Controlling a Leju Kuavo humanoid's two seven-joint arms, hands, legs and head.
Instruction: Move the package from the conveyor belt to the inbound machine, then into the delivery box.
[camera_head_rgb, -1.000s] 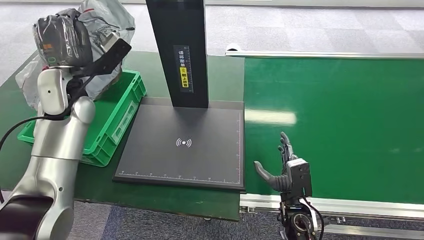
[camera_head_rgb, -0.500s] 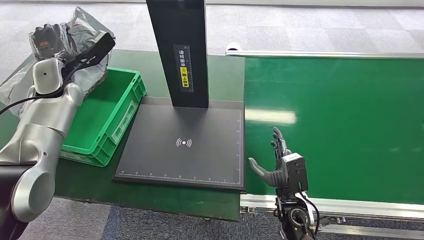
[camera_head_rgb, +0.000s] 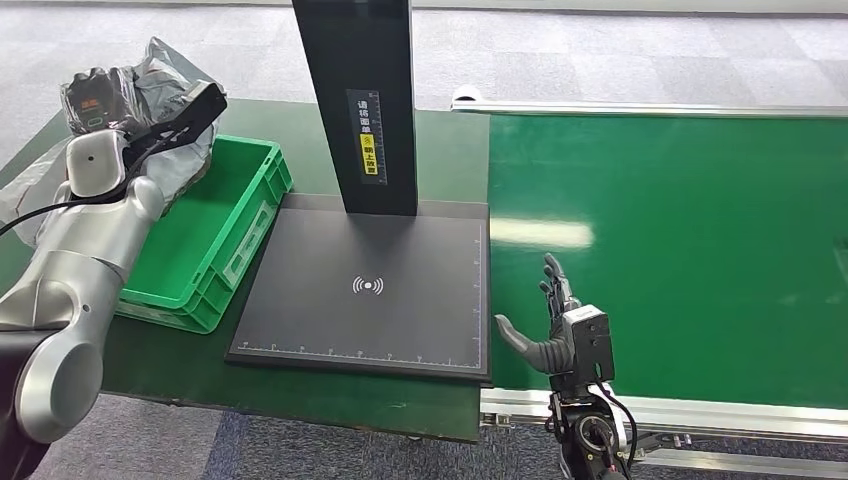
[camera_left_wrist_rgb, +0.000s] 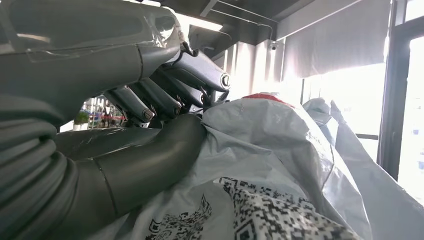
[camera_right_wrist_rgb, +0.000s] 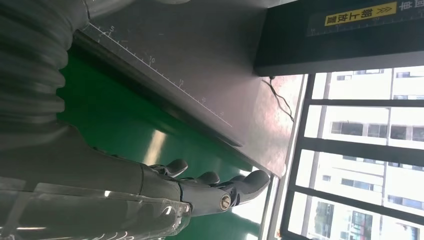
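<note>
A grey plastic package (camera_head_rgb: 165, 62) with a printed label hangs over the far left corner of the green delivery box (camera_head_rgb: 232, 218). My left hand (camera_head_rgb: 98, 97) grips it from the side. In the left wrist view my fingers (camera_left_wrist_rgb: 165, 87) and thumb clamp the crinkled package (camera_left_wrist_rgb: 270, 165). The black inbound machine plate (camera_head_rgb: 368, 320) lies flat beside the box, and its column (camera_head_rgb: 355, 100) rises behind it. My right hand (camera_head_rgb: 556, 325) stands open and holds nothing, low over the near edge of the green conveyor belt (camera_head_rgb: 680, 250). The right wrist view shows this hand (camera_right_wrist_rgb: 200, 187) spread above the belt (camera_right_wrist_rgb: 115, 125).
The delivery box sits on a dark green table (camera_head_rgb: 330, 400) whose front edge is near me. A metal rail (camera_head_rgb: 720, 415) borders the belt's near side. The column blocks the back of the plate. Grey carpet floor (camera_head_rgb: 620, 60) lies beyond.
My left arm has swung left and lower with the package, toward the box's far left corner, then nearly stopped. My right hand has shifted slightly left and stays open.
</note>
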